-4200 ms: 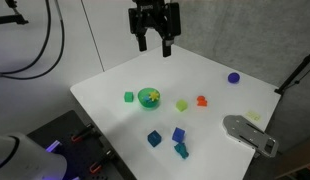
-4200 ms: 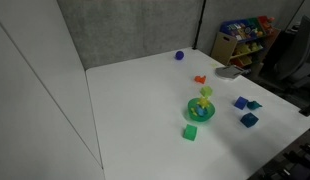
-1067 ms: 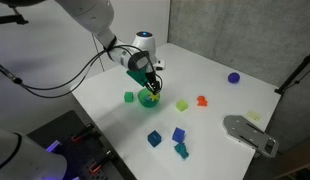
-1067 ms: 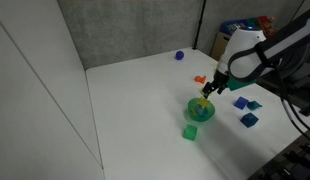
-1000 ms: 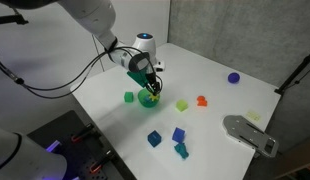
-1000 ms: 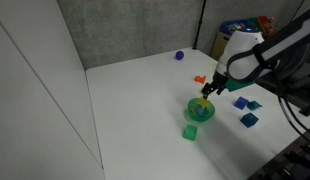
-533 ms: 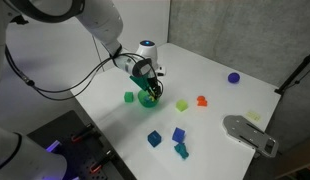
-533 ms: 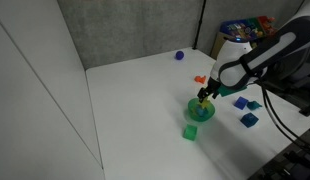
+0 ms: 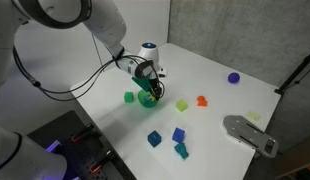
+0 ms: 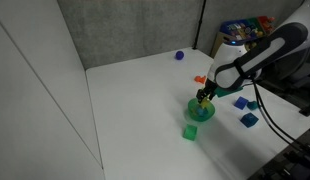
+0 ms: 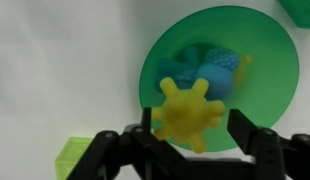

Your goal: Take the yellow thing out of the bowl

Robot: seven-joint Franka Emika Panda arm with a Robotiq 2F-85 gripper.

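**Over the bowl, piece bracketed, nothing lifted yet**

As I judge it, the task is only at the end of its approach. The small bright yellow cog-shaped toy piece (image 11: 190, 112) lies inside the round bright green plastic bowl (image 11: 275, 95). It rests at the height of the bowl's rim, above a teal-blue lump (image 11: 219, 70) that shares the bowl with it. Nothing is out yet. The grasp, the lift over the rim and the setting down on the white worktop (image 9: 220, 115) are all left to do.

My fingers (image 11: 247, 140) are spread apart, one on each side of the yellow toy piece. The gap between them is about as wide as the piece itself. In the wrist view the cog's teeth come very near both of my pads, but I cannot tell whether either pad touches them. I have hold of nothing, as far as these views show.

In an exterior view I hang straight down over the bowl (image 10: 199, 111), with my tips low at its rim. How deep they sit inside is hidden from there.

A small green cube (image 9: 128, 97) stands just beside the bowl on the worktop, and a yellow-green block (image 9: 181, 104) lies near its other side. I touch neither of them.
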